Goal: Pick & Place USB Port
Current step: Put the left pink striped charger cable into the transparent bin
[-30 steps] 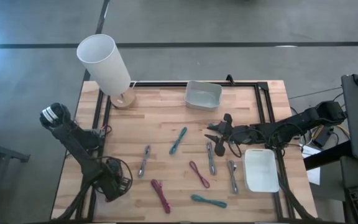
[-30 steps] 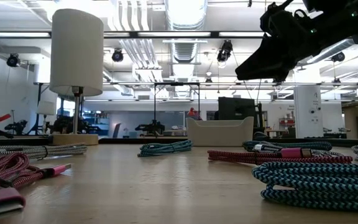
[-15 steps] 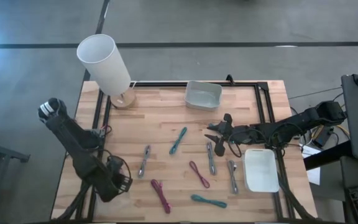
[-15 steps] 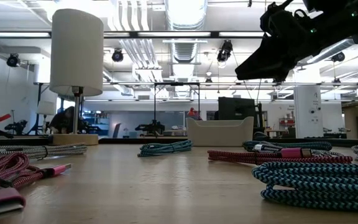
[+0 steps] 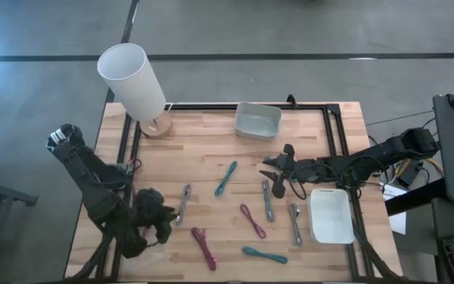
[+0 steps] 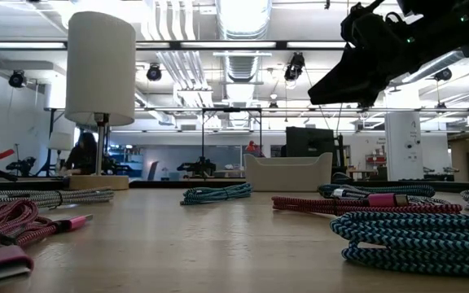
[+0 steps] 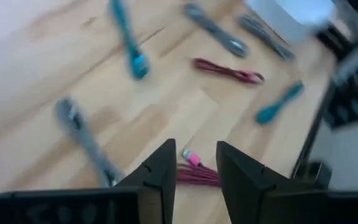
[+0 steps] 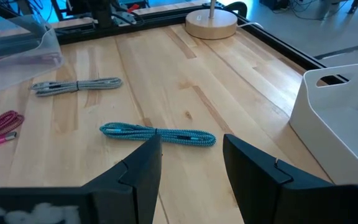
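Observation:
Several braided USB cables lie bundled on the wooden table (image 5: 211, 150): teal (image 5: 225, 178), grey (image 5: 184, 203), grey (image 5: 267, 199), grey (image 5: 295, 223), magenta (image 5: 252, 221), magenta (image 5: 204, 248), teal (image 5: 264, 254). My left gripper (image 5: 161, 222) is open above the near left part of the table. Between its fingers the left wrist view shows the magenta cable (image 7: 199, 172) below it. My right gripper (image 5: 271, 167) is open and empty above the table's right middle. The teal cable (image 8: 157, 134) lies ahead of it.
A grey bin (image 5: 258, 120) stands at the far middle and a white tray (image 5: 331, 215) at the near right. A white lamp (image 5: 132, 79) stands on its wooden base at the far left corner. A black frame (image 5: 333, 134) runs along the table's edges.
My left gripper has swung from the near left corner toward the table's right, closer to the grey and magenta cables, and its wrist has turned. My right arm and the cables have kept still.

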Controlling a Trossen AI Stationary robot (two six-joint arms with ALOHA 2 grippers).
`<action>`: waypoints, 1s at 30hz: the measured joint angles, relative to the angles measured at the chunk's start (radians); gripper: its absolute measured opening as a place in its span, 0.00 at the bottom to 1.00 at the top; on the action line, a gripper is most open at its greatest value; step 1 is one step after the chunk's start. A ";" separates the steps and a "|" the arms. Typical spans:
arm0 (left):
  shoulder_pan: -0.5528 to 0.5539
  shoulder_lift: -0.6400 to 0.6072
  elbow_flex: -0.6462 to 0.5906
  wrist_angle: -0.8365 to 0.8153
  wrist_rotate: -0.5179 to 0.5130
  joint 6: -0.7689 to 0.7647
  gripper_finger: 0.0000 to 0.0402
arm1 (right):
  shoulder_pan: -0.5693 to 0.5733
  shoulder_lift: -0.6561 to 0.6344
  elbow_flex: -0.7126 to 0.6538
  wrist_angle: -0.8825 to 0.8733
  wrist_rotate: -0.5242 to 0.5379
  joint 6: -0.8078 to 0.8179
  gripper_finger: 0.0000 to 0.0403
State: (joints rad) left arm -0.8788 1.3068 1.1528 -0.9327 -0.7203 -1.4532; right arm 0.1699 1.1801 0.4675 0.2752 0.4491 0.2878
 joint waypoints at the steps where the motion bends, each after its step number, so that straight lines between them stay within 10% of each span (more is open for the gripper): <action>1: 0.008 0.004 -0.003 0.046 -0.002 0.124 0.26 | 0.000 0.000 0.000 0.000 0.000 0.000 0.42; 8: 0.063 0.048 -0.039 0.319 0.028 0.841 0.26 | 0.000 0.000 0.000 0.000 -0.001 -0.002 0.42; 18: 0.212 0.164 -0.097 0.464 0.398 1.016 0.32 | 0.000 0.000 0.000 -0.001 -0.002 0.000 0.42; 30: 0.255 0.396 -0.110 0.585 0.597 1.255 0.46 | 0.000 0.000 0.000 -0.003 -0.004 0.047 0.42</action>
State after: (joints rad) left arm -0.6237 1.7033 1.0424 -0.3476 -0.1233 -0.1986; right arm 0.1699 1.1797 0.4679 0.2723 0.4446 0.3349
